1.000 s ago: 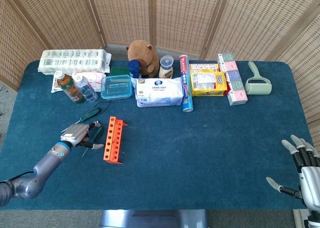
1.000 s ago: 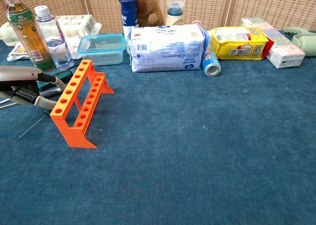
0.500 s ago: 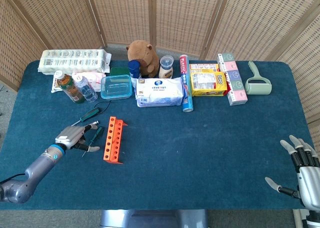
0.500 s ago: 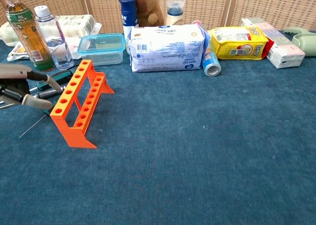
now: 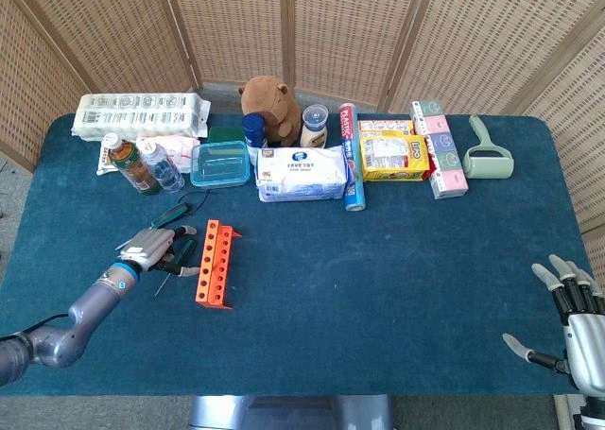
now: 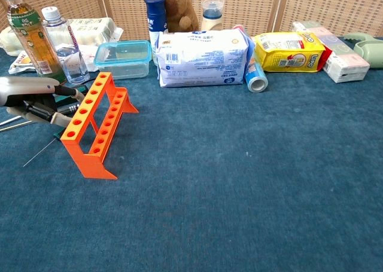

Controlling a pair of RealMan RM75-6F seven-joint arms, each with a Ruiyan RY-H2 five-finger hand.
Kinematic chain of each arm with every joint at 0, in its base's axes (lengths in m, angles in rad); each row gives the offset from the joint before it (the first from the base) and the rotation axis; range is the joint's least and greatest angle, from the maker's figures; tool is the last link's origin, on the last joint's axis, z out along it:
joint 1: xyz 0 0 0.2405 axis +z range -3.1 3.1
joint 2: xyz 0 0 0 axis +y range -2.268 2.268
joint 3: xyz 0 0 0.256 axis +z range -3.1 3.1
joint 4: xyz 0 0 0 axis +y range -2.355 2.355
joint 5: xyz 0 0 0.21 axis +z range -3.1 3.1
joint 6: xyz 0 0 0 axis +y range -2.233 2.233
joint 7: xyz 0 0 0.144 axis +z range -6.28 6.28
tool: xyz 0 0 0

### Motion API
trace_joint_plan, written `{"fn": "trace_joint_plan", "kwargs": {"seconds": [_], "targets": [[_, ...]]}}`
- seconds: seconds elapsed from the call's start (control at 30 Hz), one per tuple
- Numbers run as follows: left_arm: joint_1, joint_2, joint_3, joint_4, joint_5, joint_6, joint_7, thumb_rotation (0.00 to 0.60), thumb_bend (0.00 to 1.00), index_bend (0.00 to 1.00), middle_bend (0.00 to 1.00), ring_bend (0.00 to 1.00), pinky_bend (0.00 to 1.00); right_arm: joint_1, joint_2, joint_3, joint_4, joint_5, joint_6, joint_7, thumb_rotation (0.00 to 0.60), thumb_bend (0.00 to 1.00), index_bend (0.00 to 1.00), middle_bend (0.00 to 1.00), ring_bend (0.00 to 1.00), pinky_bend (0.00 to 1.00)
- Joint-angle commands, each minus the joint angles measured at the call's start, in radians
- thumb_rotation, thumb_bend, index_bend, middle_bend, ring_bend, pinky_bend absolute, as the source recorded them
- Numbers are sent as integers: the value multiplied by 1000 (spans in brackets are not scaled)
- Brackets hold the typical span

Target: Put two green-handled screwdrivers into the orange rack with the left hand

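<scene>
the left hand (image 5: 151,249) has crept back toward the far side of the table in the last half second, after dipping nearer the front edge a moment before. its fingers (image 6: 66,92) now reach out above the green-handled screwdrivers again, tips just short of the orange rack (image 5: 214,262), which has not moved. from the chest view the fingers look loosely curled with a gap between upper and lower ones, and a dark shaft shows in that gap, but i cannot tell whether they actually pinch it or only hover over it.

one screwdriver (image 5: 184,251) lies on the cloth in the gap between the thumb and fingers, its thin shaft running back under the hand. the second screwdriver (image 5: 170,216) lies a little beyond the fingers on the far side, near a black cable. neither is in the rack, so both placements are still to do.

my reading is that the hand is fumbling for a hold on the nearer tool, and this small shuffle back and forth suggests the grasp has not settled. the right hand (image 5: 572,326) sits well apart at the other corner, fingers spread, holding nothing.
</scene>
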Motion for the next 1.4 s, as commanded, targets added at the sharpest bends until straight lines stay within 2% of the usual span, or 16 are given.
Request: {"fn": "trace_joint_plan", "kwargs": {"seconds": [0.03,0.33,0.87,1.07,1.4], "targets": [[-9,-14,5,8,-19,-9,14,169,110,162,943,896,953,-1,1,0,1,0,1,2,500,0,137,54,0,0],[-11,17,16,-36,-50,-22,22,173,110,162,943,895,953,-2,-1,-1,1,-7,4,-2,499,0,137,54,0,0],[10,146,30,-169,9,-50,-46,163,111,170,943,895,953,-2,-7,-3,-2,-9,1,-14,501,0,137,54,0,0],[34,101,-12,-119,86,46,-90,163,113,170,943,895,953,-1,-8,-3,-1,-7,-1,-17,501,0,137,54,0,0],[18,28,3,-33,70,7,-79,166,114,170,943,895,953,-4,-3,-2,1,-4,4,-9,498,0,138,54,0,0]]}}
